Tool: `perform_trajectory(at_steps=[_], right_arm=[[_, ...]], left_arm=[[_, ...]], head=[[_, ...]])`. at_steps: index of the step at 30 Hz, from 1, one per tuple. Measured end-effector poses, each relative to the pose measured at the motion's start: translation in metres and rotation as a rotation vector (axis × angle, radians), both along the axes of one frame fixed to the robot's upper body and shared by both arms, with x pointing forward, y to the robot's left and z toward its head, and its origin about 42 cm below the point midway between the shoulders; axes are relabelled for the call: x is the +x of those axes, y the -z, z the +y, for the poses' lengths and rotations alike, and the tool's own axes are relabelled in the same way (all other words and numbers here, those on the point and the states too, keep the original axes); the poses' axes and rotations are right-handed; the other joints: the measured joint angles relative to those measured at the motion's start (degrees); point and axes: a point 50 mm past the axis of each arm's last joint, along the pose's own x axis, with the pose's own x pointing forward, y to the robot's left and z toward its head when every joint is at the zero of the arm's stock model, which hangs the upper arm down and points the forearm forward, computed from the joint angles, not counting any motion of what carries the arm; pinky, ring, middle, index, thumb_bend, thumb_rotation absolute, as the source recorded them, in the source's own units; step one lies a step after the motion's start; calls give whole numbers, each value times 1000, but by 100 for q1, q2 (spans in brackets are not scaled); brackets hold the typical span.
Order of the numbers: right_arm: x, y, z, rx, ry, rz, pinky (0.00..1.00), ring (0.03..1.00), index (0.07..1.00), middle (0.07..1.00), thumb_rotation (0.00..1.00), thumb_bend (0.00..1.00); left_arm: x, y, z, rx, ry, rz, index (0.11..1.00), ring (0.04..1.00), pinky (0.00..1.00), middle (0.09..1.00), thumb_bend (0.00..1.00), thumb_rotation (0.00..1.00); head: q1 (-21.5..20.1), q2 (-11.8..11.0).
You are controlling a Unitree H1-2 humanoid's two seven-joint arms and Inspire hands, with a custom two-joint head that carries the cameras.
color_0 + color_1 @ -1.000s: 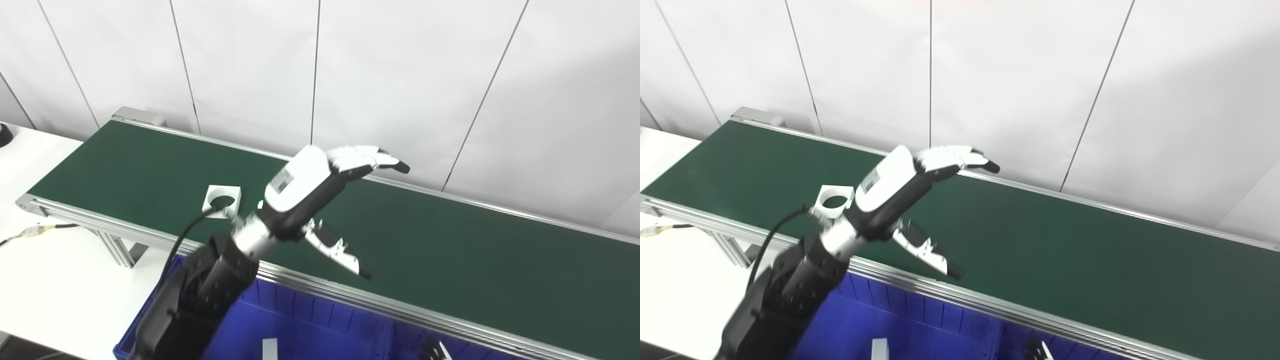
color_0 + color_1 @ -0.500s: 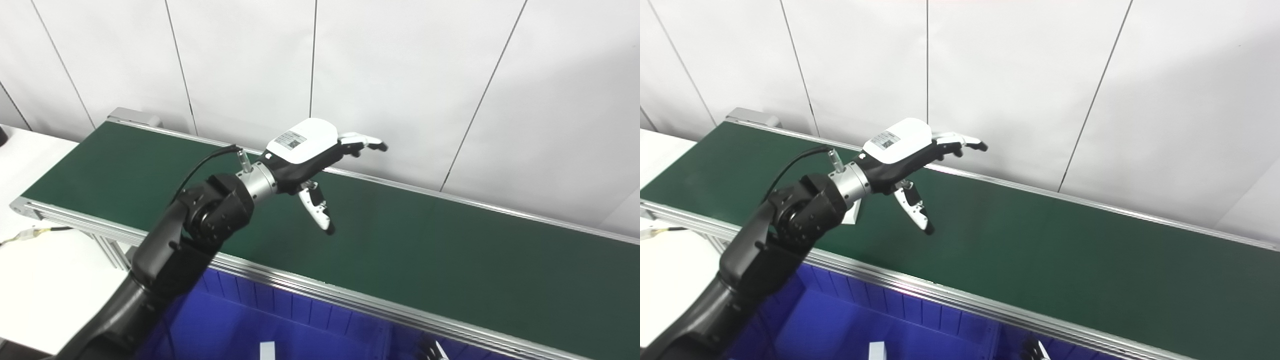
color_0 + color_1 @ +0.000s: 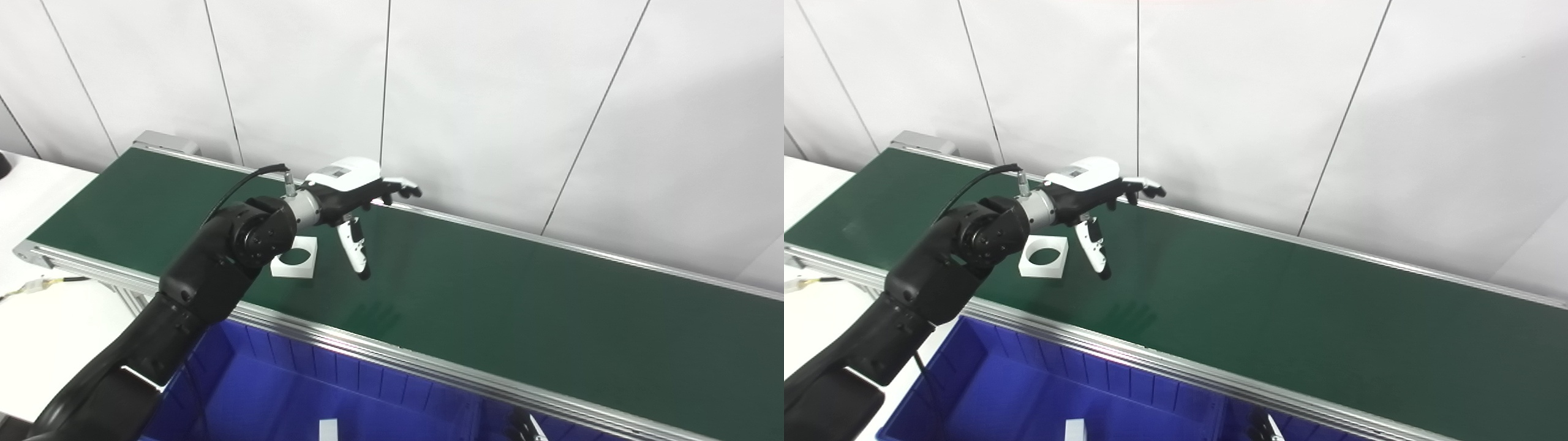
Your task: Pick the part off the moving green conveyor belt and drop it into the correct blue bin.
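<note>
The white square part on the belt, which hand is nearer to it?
Left. The left hand hangs open just right of the white square part; the right hand barely shows at the bottom edge, past the belt.

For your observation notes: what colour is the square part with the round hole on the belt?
White; the square part shows best in the right eye view.

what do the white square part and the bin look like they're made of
Part: likely matte white plastic, perhaps 3D-printed; flat even color, crisp edges, round hole. Bin: glossy blue molded plastic, judging by the ribbed wall and soft sheen.
</note>
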Motion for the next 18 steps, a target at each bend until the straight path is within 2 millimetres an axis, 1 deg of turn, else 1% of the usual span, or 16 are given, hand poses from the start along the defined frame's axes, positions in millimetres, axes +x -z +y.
perform_trajectory(at_steps=[3,8,12,18], right_arm=[[0,0,0,1,0,0,878,893,944,920,985,918],[0,0,3,2,-4,0,877,893,948,920,993,918],[-1,0,6,5,-6,1,877,893,948,919,996,914],[-3,-4,9,17,-3,-11,886,894,948,916,983,904]], left_arm=[[5,9,6,18,-21,35,870,771,574,868,1000,8],[11,20,14,35,-61,80,876,794,617,878,1000,25],[15,32,22,28,-103,104,875,791,620,875,1000,42],[16,43,30,28,-142,125,874,769,595,869,1000,38]], head=[[-17,-9],[-70,-18],[-114,-9],[-167,9]])
